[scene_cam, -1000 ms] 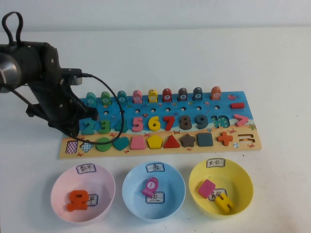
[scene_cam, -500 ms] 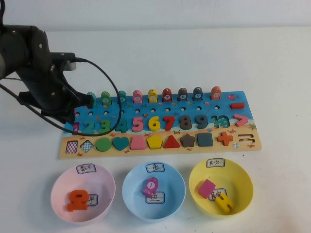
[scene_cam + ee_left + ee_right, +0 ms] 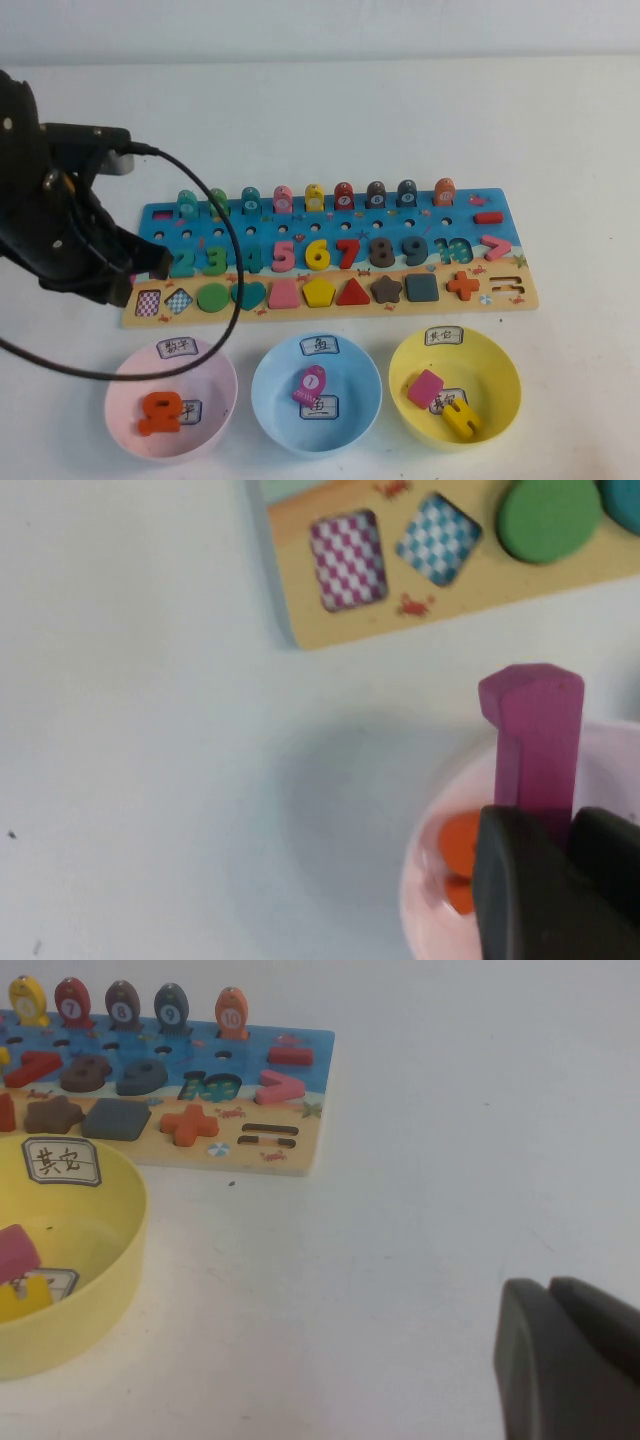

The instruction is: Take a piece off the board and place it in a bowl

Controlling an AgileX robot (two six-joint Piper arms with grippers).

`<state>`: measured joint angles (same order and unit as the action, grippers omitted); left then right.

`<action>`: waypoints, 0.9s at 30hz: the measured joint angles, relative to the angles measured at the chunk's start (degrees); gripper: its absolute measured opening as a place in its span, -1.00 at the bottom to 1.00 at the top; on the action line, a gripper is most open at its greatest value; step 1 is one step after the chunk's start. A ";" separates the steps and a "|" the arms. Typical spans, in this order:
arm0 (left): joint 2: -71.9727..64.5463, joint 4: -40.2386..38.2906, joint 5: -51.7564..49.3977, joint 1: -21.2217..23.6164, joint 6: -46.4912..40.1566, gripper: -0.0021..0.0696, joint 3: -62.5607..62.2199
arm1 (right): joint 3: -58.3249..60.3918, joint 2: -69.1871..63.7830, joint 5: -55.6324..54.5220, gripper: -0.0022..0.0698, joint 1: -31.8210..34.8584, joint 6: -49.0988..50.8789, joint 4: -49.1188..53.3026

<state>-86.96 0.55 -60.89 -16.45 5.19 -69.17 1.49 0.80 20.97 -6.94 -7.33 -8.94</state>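
**A:** What is the setting looking like?

**B:** A plain white table [image 3: 400,110] is filling every view, with nothing visible beyond it but a pale strip along the far edge.

**A:** And where is the piece sitting?

**B:** The magenta digit "1" [image 3: 535,745] is standing upright between the dark fingers [image 3: 520,890] of the left gripper [image 3: 562,830], which is closing snugly on its lower end. In the wrist view it is hanging partly over the rim of the pale pink bowl [image 3: 425,880], beside the near left corner of the board [image 3: 300,600]. From the high view the piece is hidden behind the arm.

**A:** What is lying in that bowl?

**B:** An orange piece [image 3: 160,412] is resting inside the pink bowl [image 3: 215,360], which is sitting leftmost in a row with a light blue bowl [image 3: 270,380] and a yellow bowl [image 3: 500,370], all just in front of the board [image 3: 500,295].

**A:** What about the left arm?

**B:** Its black bulk [image 3: 50,230] is being cut off by the picture's left edge, and its cable [image 3: 235,270] is looping across the board's left end.

**A:** And the right gripper?

**B:** Only a dark corner of the right gripper [image 3: 565,1360] is showing, above bare table to the right of the board and well clear of it. Its jaws are standing shut, holding nothing.
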 joint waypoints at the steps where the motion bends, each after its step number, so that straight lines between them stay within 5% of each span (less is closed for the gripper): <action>1: 1.52 0.00 -0.73 -1.00 0.02 -0.81 0.99 | 0.00 0.00 0.00 -0.99 0.00 0.00 0.00; 16: 7.07 -3.91 -6.88 -9.15 -5.19 -0.81 4.40 | 0.00 0.00 0.00 -0.99 0.00 0.00 0.00; 27: 1.68 -4.69 -6.29 -10.28 -8.77 -0.81 4.40 | 0.00 0.00 0.00 -0.99 0.00 0.00 0.00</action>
<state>-85.27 -4.15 -67.19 -26.72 -3.58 -64.77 1.49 0.80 20.97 -6.94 -7.33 -8.94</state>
